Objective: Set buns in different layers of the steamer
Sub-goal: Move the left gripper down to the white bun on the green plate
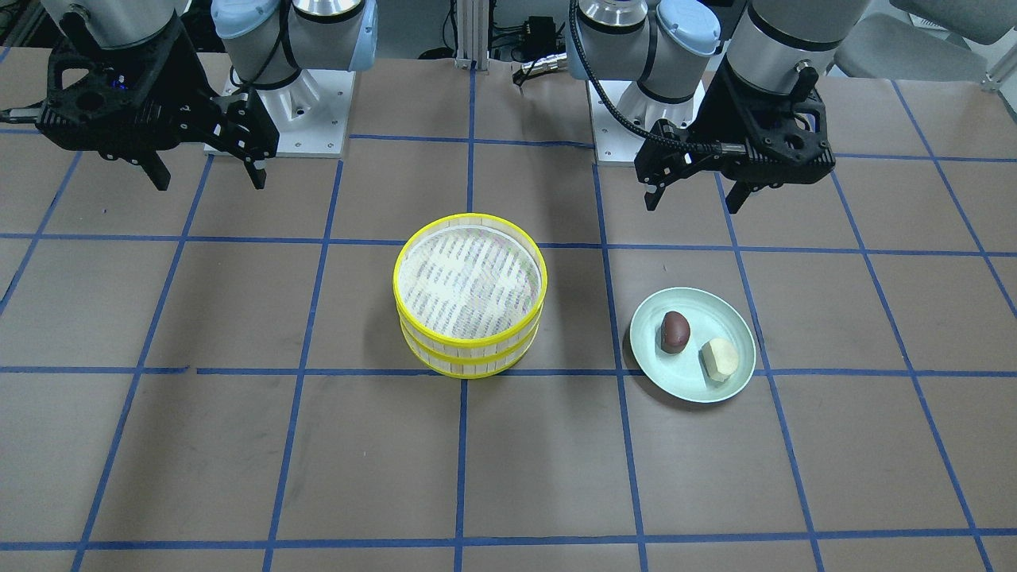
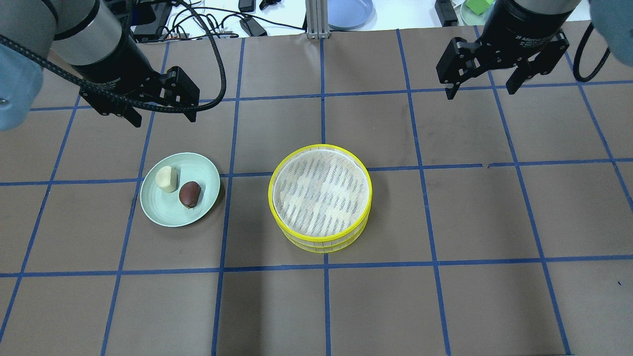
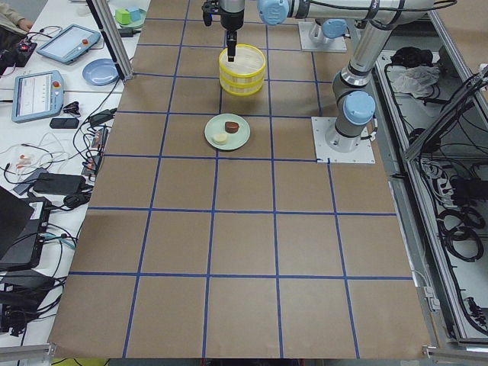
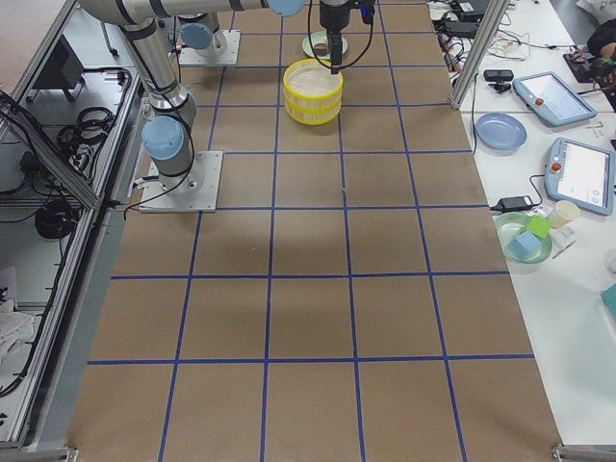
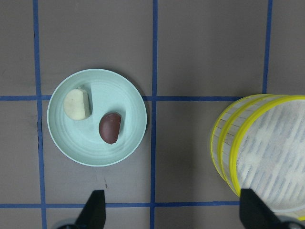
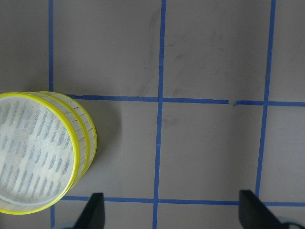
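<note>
**Left gripper** point(image 2: 164, 118): fingers spread wide, holding nothing, hanging above the table point(image 2: 445, 212).

**Nearest its fingers: plate** point(image 2: 163, 210). Round, pale green, smooth, with a shallow raised rim. It lies just beyond the fingertips in the wrist view.
- Dark bun point(image 2: 190, 193): reddish-brown, glossy, a lumpy teardrop shape. It sits on the half of the plate toward the steamer.
- Cream bun point(image 2: 166, 178): pale yellow, matt and blocky. It lies just beside the dark one without touching it, on the half away from the steamer.

**Farther off, between the two grippers: steamer stack.**
- Upper layer point(image 1: 396, 278): bright yellow hoop rim, pale slatted wall, whitish woven base. Nothing is in it.
- Lower layer point(image 1: 465, 364): same make, directly underneath. Its inside is covered, so its contents cannot be told.

**Right gripper** point(image 2: 479, 93): fingers likewise apart and empty. The stack lies off to its inner side and the plate is well away.

**Table**: flat brown covering, matt, gridded with blue tape.

**Progress**: judged not begun. Both buns are on the plate and neither is gripped. What probably remains is to lift off the upper layer, seat one bun in each layer, and restack.
</note>
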`<action>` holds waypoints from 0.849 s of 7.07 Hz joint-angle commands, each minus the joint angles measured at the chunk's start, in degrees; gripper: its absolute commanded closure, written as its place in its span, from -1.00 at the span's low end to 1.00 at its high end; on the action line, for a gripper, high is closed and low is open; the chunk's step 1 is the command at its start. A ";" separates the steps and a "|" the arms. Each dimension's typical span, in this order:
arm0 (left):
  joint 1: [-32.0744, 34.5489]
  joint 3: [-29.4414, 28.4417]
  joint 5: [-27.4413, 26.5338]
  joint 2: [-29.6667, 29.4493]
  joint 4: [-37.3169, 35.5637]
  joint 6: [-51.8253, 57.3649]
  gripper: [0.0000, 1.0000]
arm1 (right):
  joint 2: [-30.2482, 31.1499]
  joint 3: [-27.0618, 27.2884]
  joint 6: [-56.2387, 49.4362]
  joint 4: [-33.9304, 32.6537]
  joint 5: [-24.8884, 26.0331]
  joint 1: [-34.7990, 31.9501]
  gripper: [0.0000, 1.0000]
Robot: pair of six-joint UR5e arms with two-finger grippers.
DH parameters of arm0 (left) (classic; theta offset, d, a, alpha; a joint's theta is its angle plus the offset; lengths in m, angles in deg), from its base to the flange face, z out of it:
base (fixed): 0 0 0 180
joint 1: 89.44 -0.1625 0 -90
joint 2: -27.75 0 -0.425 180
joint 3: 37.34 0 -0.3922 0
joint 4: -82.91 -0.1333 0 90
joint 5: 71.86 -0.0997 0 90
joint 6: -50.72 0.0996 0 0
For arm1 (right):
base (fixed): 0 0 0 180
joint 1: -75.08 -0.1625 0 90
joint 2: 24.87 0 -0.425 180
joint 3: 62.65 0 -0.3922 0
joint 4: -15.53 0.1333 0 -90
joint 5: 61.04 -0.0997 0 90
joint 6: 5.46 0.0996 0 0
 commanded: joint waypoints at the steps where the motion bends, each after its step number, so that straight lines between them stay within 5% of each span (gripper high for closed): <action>1: 0.00 0.12 0.00 0.00 0.04 0.01 -1.00 | 0.00 0.10 0.00 0.00 -0.04 -0.09 -1.00; 6: -5.77 5.45 -0.18 -4.55 -4.41 12.90 -1.00 | 0.09 0.27 0.09 0.09 0.04 -0.09 -1.00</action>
